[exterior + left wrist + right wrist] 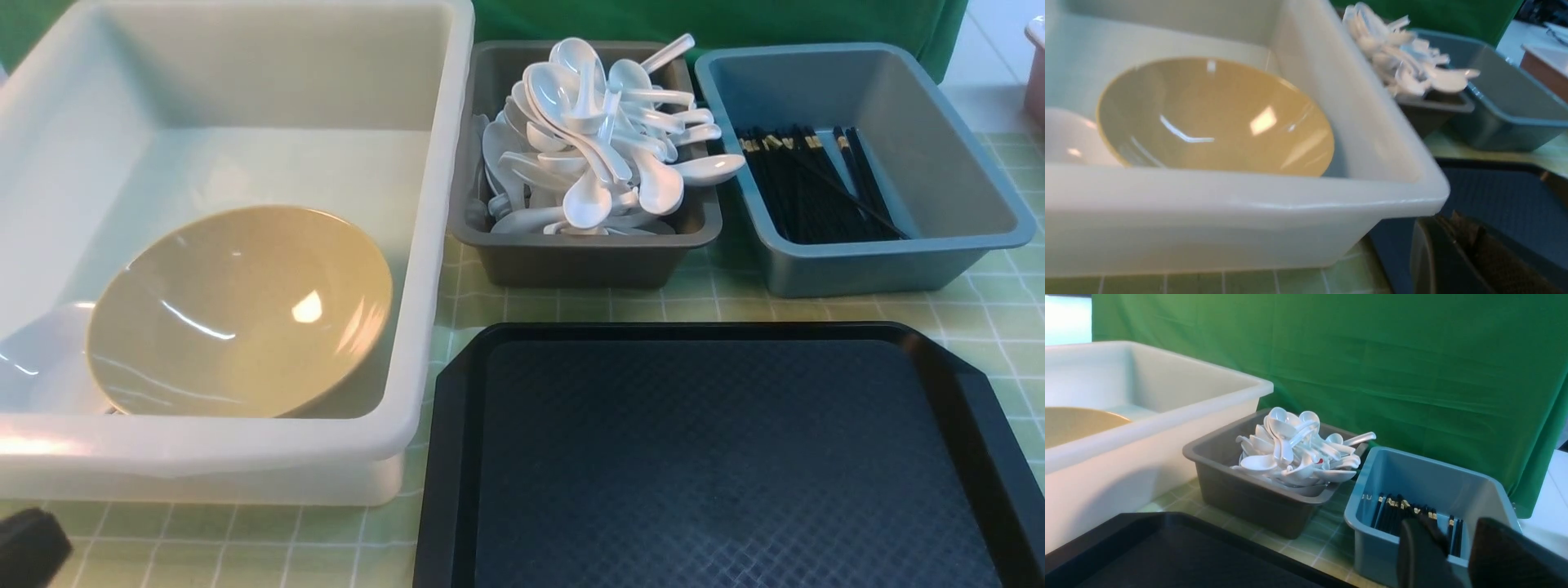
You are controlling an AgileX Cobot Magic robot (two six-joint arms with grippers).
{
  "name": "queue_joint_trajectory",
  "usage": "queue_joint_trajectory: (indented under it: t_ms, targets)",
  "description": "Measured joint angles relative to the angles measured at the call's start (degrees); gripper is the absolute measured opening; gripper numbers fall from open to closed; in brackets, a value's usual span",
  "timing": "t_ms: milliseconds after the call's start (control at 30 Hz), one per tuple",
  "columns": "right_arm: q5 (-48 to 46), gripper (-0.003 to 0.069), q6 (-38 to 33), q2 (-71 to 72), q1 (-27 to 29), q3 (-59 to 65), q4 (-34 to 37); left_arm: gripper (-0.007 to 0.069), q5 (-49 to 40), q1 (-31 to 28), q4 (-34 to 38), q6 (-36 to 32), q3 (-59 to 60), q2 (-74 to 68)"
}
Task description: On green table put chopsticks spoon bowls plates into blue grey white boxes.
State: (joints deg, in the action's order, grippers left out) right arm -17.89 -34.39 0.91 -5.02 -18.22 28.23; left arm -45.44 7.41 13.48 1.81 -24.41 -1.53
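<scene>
Three bins stand in a row on the green gridded table point(996, 318) in the front view: the large white tub point(433, 245) on the left holding the olive-tan bowl point(237, 314) tilted against a white dish point(41, 351), the dark grey box point(571, 253) in the middle heaped with white soup spoons point(588, 139), and the blue-grey box point(963, 204) on the right with black chopsticks point(808, 188) lying in it. A black textured tray point(718, 465) lies near, in front of the two smaller boxes. The left end effector point(28, 547) shows only as a dark corner at the near left; it is closed with nothing in it. In the left wrist view the bowl point(1216, 118) sits in the tub's point(1355, 122) near right corner. In the right wrist view the right end effector point(1453, 555) stands partly open and holds nothing, well short of the blue-grey box point(1372, 539), not over its rim.
</scene>
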Motion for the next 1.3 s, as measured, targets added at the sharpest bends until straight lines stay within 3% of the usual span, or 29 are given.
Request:
queue_joint_trajectory:
  t_ms: [200, 367, 533, 800, 1033, 1300]
  targets:
    - [0.0, 0.0202, 0.0, 0.0, 0.0, 0.0, 0.0, -0.0001, 3.3, 0.0, -0.3, -0.6, 1.4, 0.0]
    - [0.0, 0.0204, 0.0, 0.0, 0.0, 0.0, 0.0, -0.0001, 11.0, 0.0, -8.5, -2.9, 6.5, 0.1]
    - [0.1, 0.0206, 0.0, 0.0, 0.0, 0.0, 0.0, -0.0001, 15.4, -0.1, -13.5, -0.8, 15.2, 2.1]
    - [0.0, 0.0213, -0.2, 0.0, 0.0, 0.0, 0.0, -0.0001, 22.7, -2.4, -12.9, -0.5, 24.7, 2.2]
    - [0.0, 0.0216, -0.2, 0.1, 0.0, 0.0, 0.0, -0.0001, 25.2, -2.6, -10.6, 0.4, 25.5, 2.2]
    - [0.0, 0.0223, -0.2, 0.1, 0.0, 0.0, 0.0, -0.0001, 25.5, -8.5, -10.4, 0.6, 25.6, 2.2]
